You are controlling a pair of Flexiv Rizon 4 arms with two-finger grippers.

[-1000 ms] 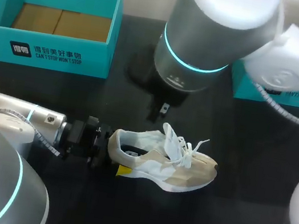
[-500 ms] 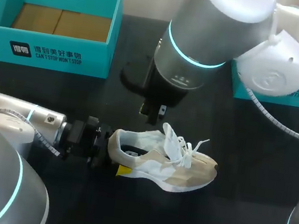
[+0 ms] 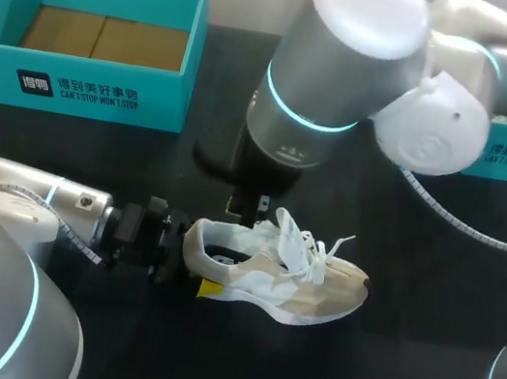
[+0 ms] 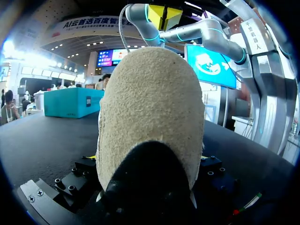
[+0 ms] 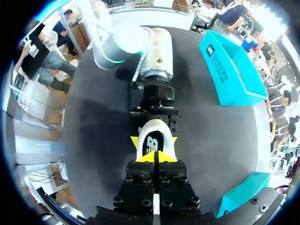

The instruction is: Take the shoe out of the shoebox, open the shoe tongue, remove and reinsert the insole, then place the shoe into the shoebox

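Logged the shoe (image 3: pixel 268 276) out of the shoebox (image 3: pixel 165 105) and standing upright on its sole on the black table (image 3: pixel 419 366), heel toward the left arm's side, toe toward the right. Found the left gripper (image 5: pixel 154 139) clamped on the heel, one yellow tip against each side of it; in the left wrist view, little but the suede heel filling the space between the fingers. Found the right gripper (image 5: pixel 154 157) pointing straight down over the shoe's opening, tips pressed together with no gap and nothing seen pinched between them. Cannot tell whether touching the collar or hanging just clear of it. Spotted the insole (image 5: pixel 153 146) seated inside the opening, just ahead of the right tips. Noted the laces (image 3: pixel 308 243) loose and splayed on the toe side of the tongue, which stands pulled up in plain view. Judged as the start of the insole-removal step: taking-out done, insole not yet lifted. Next move probably calls for lowering the right fingers into the shoe's opening to take the insole, with the left clamp serving as anchor. Worth watching for a lace snagging a fingertip, or the heel slipping from the clamp under an upward pull. Marked the shoebox as well apart from the shoe, at the table's far left, open, showing only tan cardboard at its bottom.
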